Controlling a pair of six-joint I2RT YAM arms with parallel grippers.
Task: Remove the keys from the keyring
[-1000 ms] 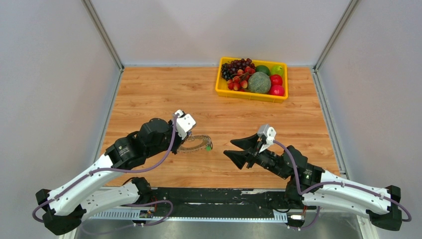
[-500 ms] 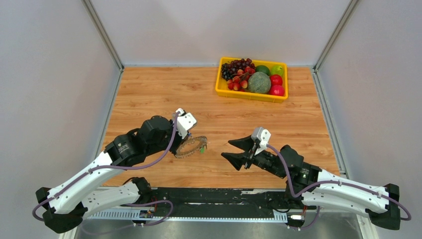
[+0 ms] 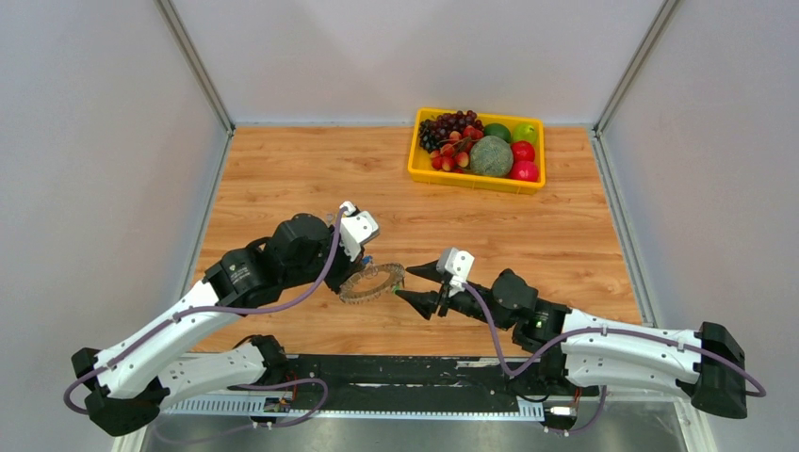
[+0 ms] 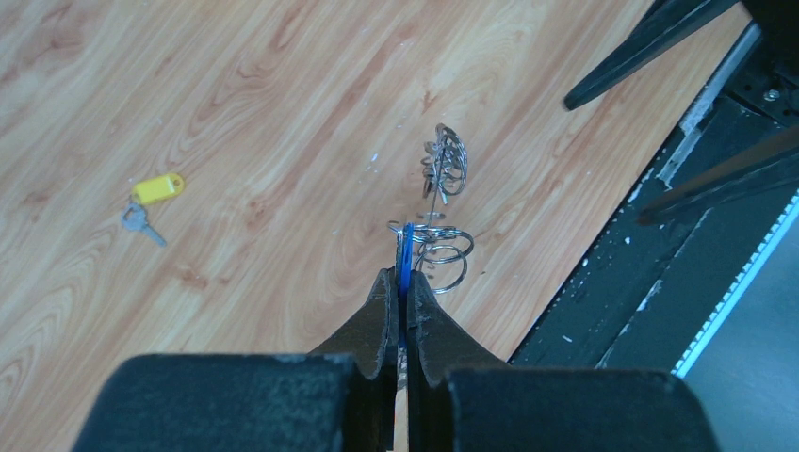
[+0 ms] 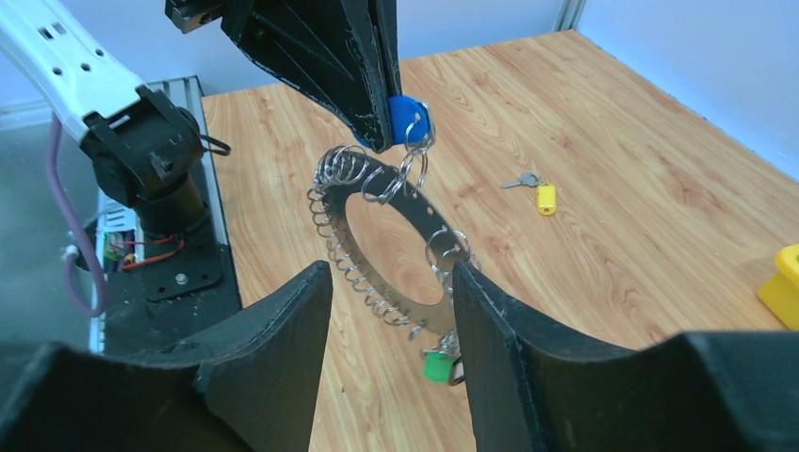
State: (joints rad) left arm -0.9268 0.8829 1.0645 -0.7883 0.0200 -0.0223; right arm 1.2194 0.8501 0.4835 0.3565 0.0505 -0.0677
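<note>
Wood-grain counter [image 3: 283, 179] between pale grey walls, with a yellow crate [image 3: 471, 183] of fruit at the back, right of centre. Near the front middle, held up off the wood: the keyring [image 3: 372, 281], a flat dark doughnut fringed with small silvery loops [image 4: 445, 165], hanging tilted.

Left gripper [image 4: 400, 287] clenched on a blue-headed key [image 5: 405, 111] at the top of the ring, both fingertips pressed against the plastic head. From the left wrist, only a thin blue sliver between the shut fingers, with loops bunched just past the tips.

Right gripper [image 5: 391, 282] about half open, pointing at the ring from the right side of the counter. In the right wrist view, one finger to each side of the ring's lower half, the ring's hole framed in the gap; touching or apart, cannot tell.

At the lowest point of the ring, a green-headed key [image 5: 435, 365] dangling, just beside the right-hand finger. Something dark next to it, too hidden to name.

Off the ring, a yellow-headed key [image 5: 539, 193] lying flat and loose on the bare wood, silver blade beside its tag, well apart from the ring and from both grippers.
</note>
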